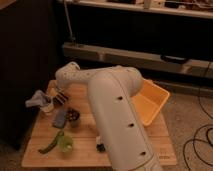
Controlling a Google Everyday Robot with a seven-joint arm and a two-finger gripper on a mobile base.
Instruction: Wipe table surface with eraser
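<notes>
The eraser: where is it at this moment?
Camera view: the eraser lies near the table surface's back-left corner, beside the white cup, with the gripper right over it.

Bench (85,137): rectangular top of light-brown wooden planks, level, viewed from above and a little askew. Hidden down the middle by the white arm, bare wood showing on the near left and at the near right corner.

Eraser (60,99): small flat block, striped dark and pale. Lies flat on the bench near the far left corner, set at a slant to the bench's edges. Partly covered from above.

Claw (60,95): down at the eraser, directly over it or touching it; cannot tell which.
</notes>
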